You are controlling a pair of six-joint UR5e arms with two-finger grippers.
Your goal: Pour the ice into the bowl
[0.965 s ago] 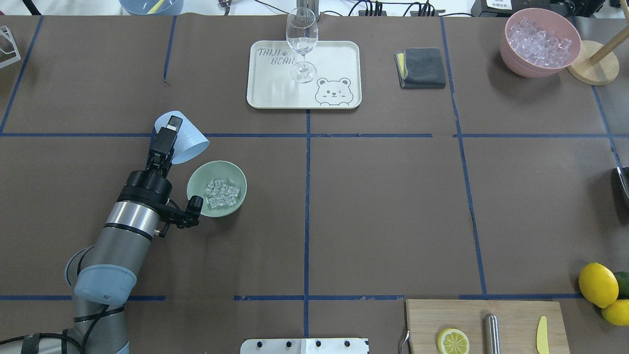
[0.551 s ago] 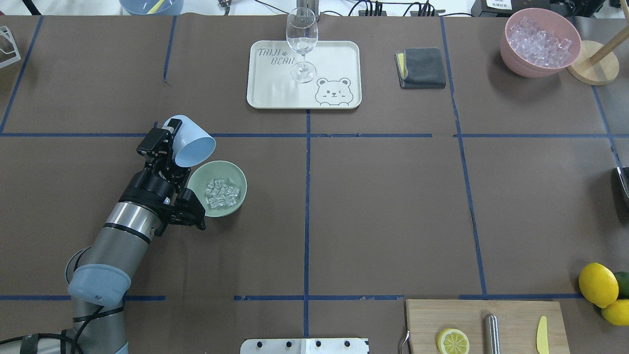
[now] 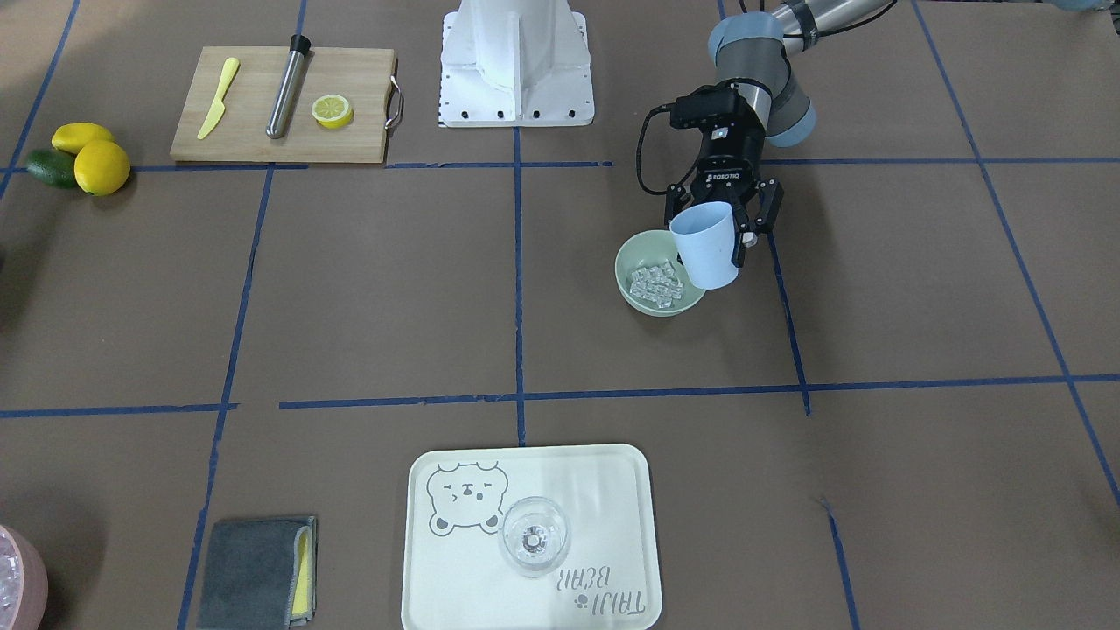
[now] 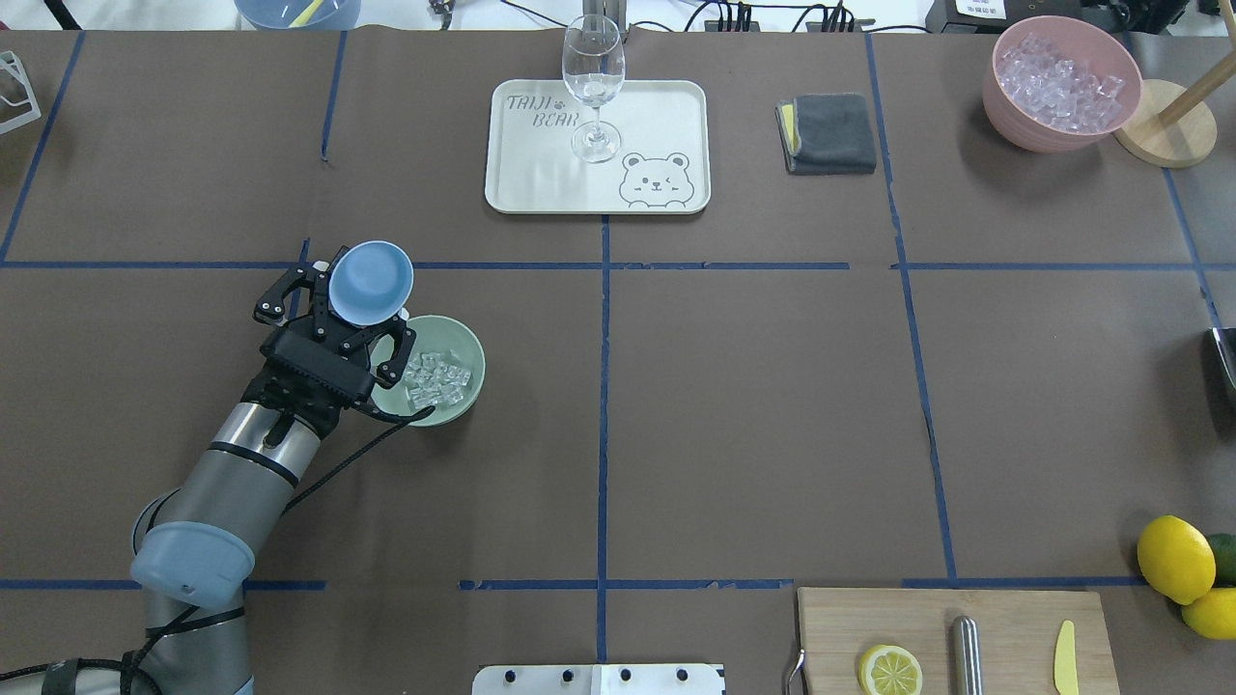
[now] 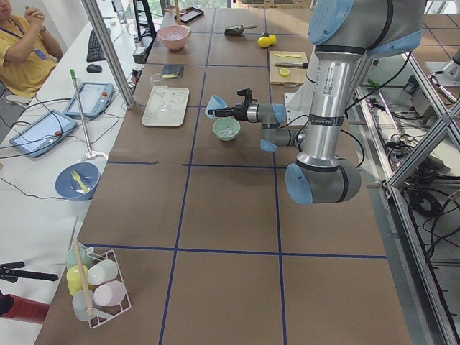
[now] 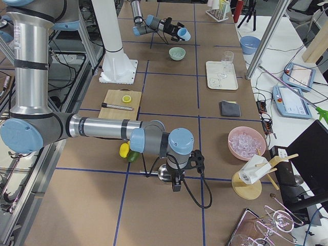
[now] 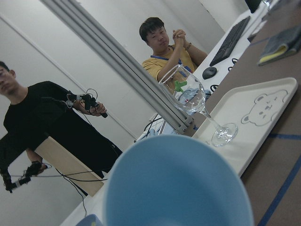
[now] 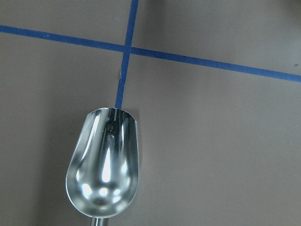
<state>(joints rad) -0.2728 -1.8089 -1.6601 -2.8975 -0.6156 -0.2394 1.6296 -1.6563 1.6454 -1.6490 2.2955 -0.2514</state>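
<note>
The mint-green bowl [image 4: 472, 387] sits on the table's left half, with a heap of clear ice cubes [image 4: 436, 378] inside; both also show in the front view, the bowl [image 3: 634, 298] and the ice [image 3: 656, 280]. My left gripper [image 4: 338, 323] is shut on a light blue cup [image 4: 370, 283], held mouth-up just above the bowl's far-left rim. The cup [image 3: 707, 247] looks empty. The left wrist view shows the cup's blue inside. My right gripper [image 6: 177, 179] is at the table's right end over a metal scoop [image 8: 104, 165]; I cannot tell whether it is open or shut.
A cream tray [image 4: 657, 116] with a wine glass [image 4: 592, 77] stands at the back centre. A grey cloth [image 4: 828, 132] and a pink bowl of ice [image 4: 1062, 82] are back right. A cutting board [image 4: 1004, 627] and lemons [image 4: 1173, 560] are front right.
My left wrist has rolled the blue cup from tipped toward the bowl back to mouth-up. The ice in the bowl has not moved.
</note>
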